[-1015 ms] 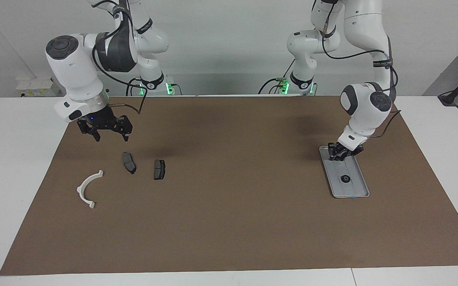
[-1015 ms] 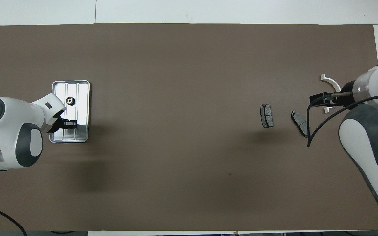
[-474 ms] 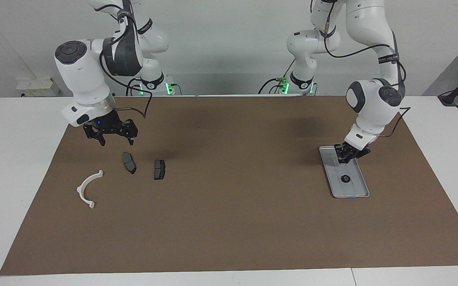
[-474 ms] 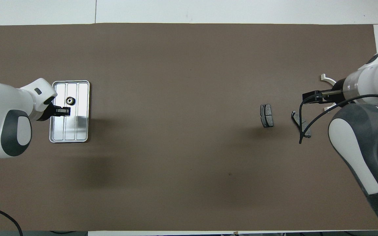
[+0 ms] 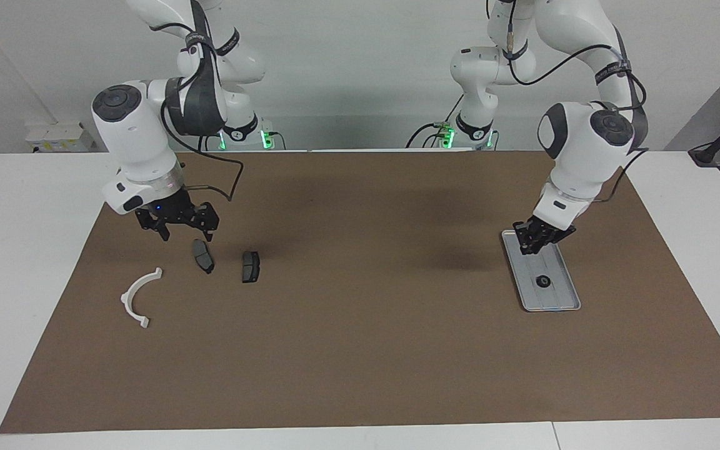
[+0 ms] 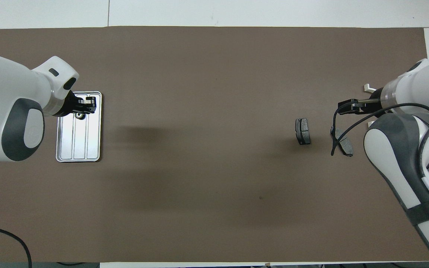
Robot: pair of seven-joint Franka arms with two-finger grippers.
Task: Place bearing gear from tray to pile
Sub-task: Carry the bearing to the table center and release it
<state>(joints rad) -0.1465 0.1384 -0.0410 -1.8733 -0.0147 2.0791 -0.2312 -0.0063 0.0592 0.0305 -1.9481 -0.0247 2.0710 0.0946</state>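
Note:
The small dark bearing gear (image 5: 543, 281) lies on the ribbed floor of the silver tray (image 5: 561, 301), at the left arm's end of the mat. My left gripper (image 5: 529, 247) hangs partly closed above the tray's end farther from the robots, with nothing visible between its fingertips. In the overhead view the left gripper (image 6: 89, 101) partly covers the gear (image 6: 79, 116) in the tray (image 6: 84, 147). The pile is a white half-ring bracket (image 5: 138, 297) and two dark brake pads (image 5: 202, 256) (image 5: 250, 267). My right gripper (image 5: 186, 236) hovers open over the mat, high above the pile.
A brown mat (image 5: 360, 350) covers the table. In the overhead view the right arm hides most of the bracket (image 6: 367, 88) and part of one pad (image 6: 345, 147); the other pad (image 6: 302, 131) shows whole.
The left gripper closed partway and rose off the tray floor; the gear stayed put. The right gripper came down and shifted toward the brake pads, still open.

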